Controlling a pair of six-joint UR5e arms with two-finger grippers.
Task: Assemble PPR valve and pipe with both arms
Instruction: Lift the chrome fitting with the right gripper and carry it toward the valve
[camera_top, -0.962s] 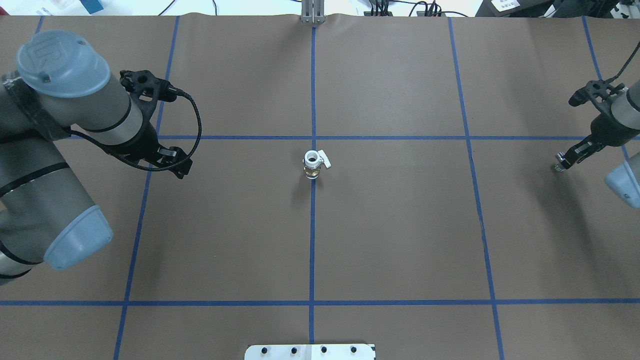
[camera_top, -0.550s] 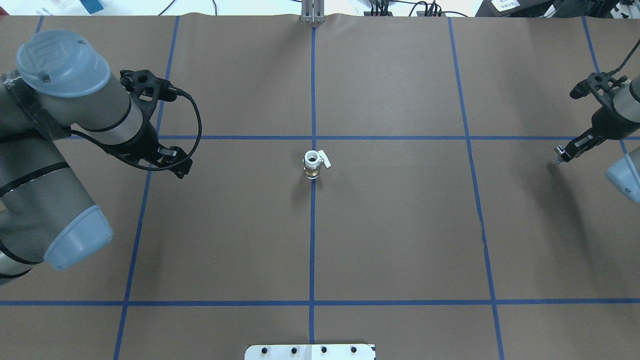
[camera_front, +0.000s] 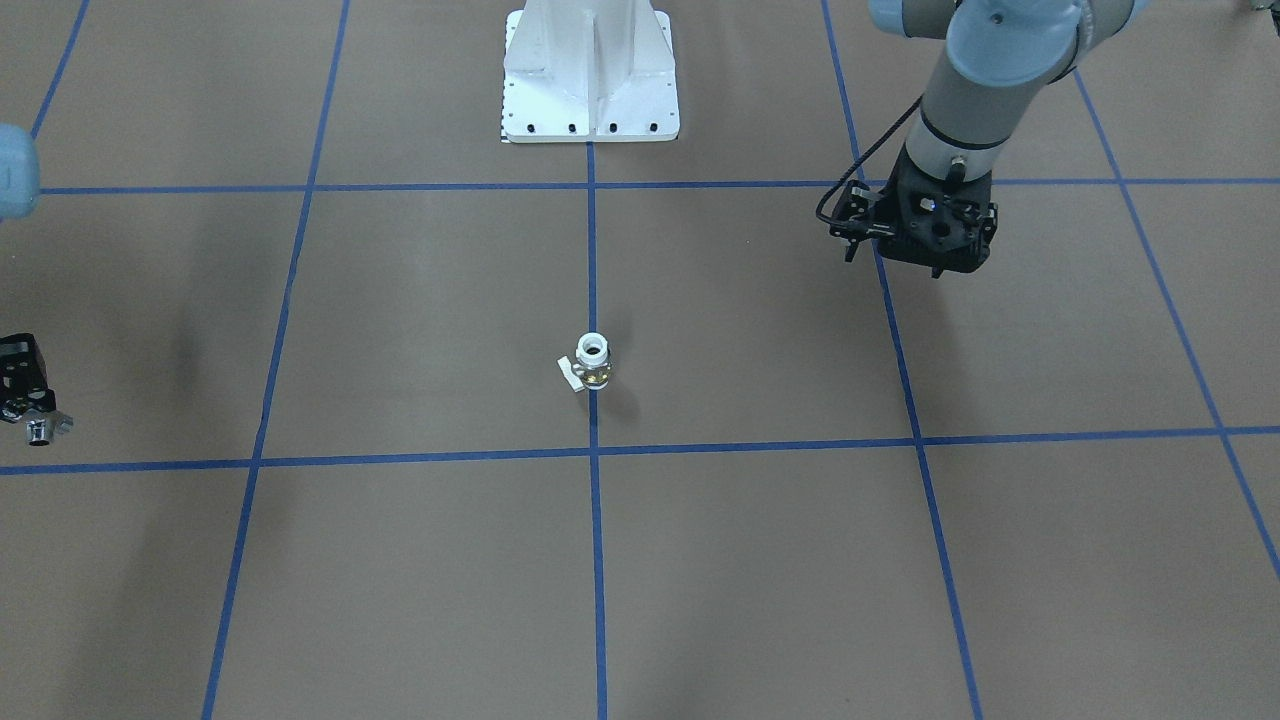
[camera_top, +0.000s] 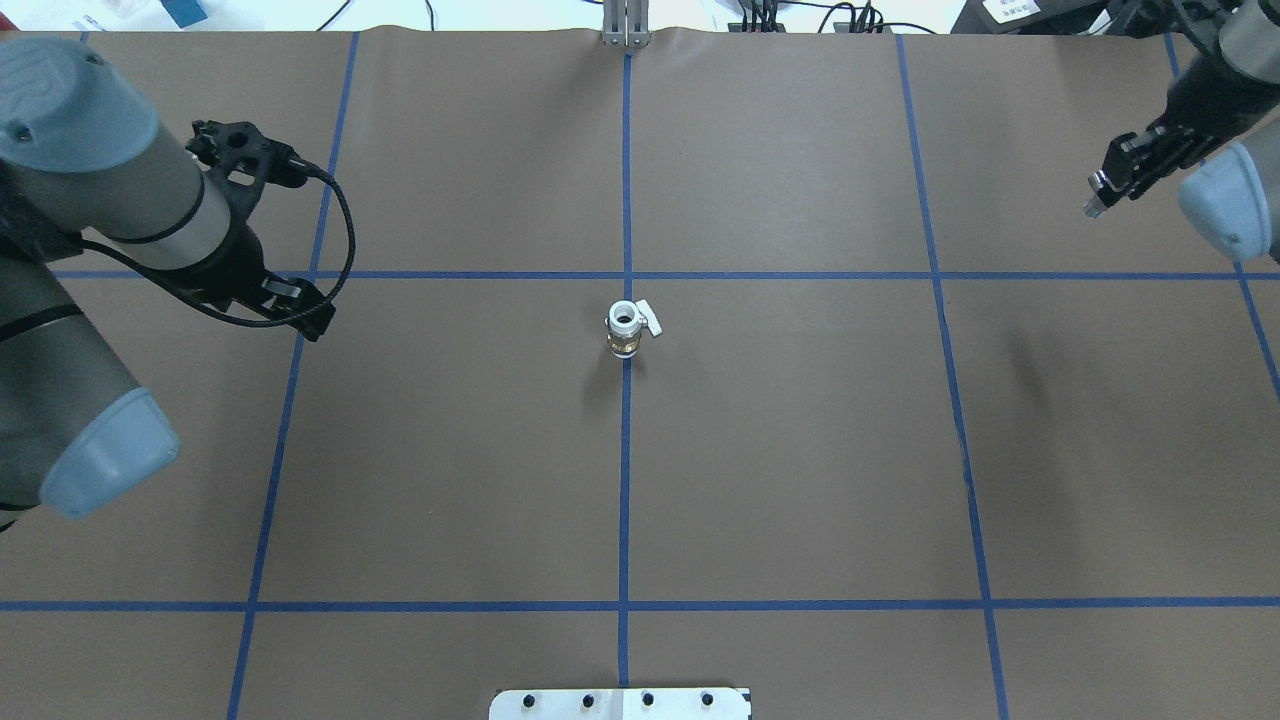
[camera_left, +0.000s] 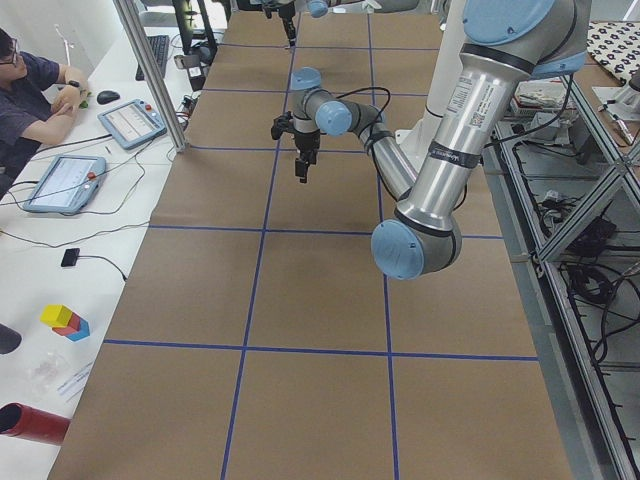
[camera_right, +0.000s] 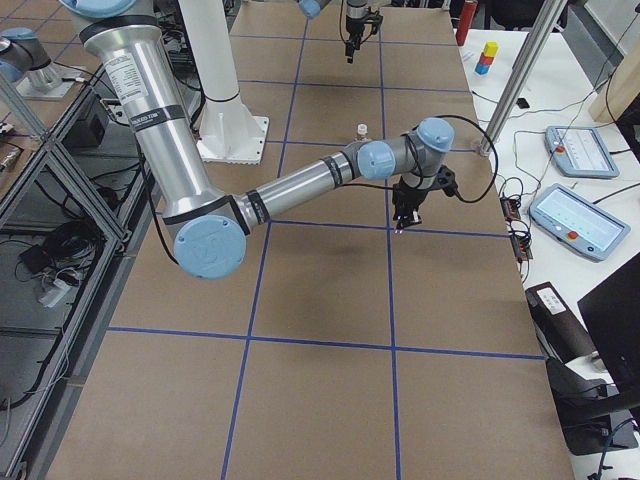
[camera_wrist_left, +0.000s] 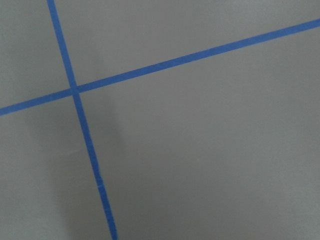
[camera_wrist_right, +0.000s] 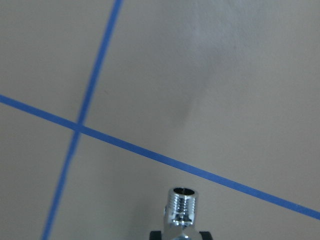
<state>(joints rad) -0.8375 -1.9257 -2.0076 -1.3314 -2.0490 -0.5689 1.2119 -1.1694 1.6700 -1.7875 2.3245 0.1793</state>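
Your right gripper (camera_top: 1100, 195) is pointing down, pinching the pipe (camera_wrist_right: 181, 210); your left gripper (camera_top: 308, 318) is hanging downward, and its fingers are wide open.

Brown table (camera_top: 800, 450), blue tape grid (camera_top: 780, 275), PPR valve (camera_top: 625, 330) upright at its middle

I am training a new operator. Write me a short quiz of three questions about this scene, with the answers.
1. True or false: the valve lies on its side.
2. Which gripper holds the metal fitting? A the left; B the right; C neither.
3. Fill in: the valve stands on a strip of ____ tape.
Key: 1 false, it stands upright; 2 B, the right gripper; 3 blue.
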